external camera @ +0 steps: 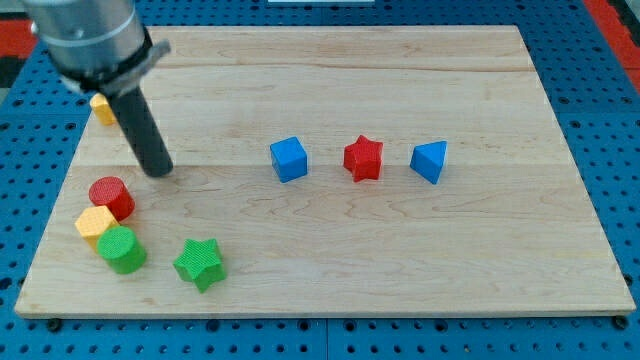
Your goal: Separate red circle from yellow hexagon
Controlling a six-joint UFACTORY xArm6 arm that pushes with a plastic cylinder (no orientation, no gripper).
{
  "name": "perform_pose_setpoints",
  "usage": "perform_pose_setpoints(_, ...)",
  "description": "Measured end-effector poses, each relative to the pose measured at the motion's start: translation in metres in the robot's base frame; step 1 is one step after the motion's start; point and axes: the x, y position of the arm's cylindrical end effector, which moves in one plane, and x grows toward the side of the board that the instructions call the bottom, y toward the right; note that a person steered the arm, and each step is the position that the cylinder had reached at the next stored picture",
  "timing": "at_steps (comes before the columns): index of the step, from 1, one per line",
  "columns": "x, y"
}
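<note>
The red circle (110,196) sits near the board's left edge, touching the yellow hexagon (95,224) just below and left of it. My tip (157,170) rests on the board just above and to the right of the red circle, a small gap between them. The rod rises from the tip toward the view's top left.
A green circle (122,249) touches the yellow hexagon from below. A green star (199,263) lies to its right. A yellow block (102,108) is partly hidden behind the rod. A blue cube (289,159), a red star (363,158) and a blue triangle (429,161) line up mid-board.
</note>
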Motion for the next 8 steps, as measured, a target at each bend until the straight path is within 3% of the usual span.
perform_pose_setpoints(1,-0.024,-0.07)
perform_pose_setpoints(2,-0.016,-0.113)
perform_pose_setpoints(6,0.074,-0.089)
perform_pose_setpoints(8,0.082,-0.014)
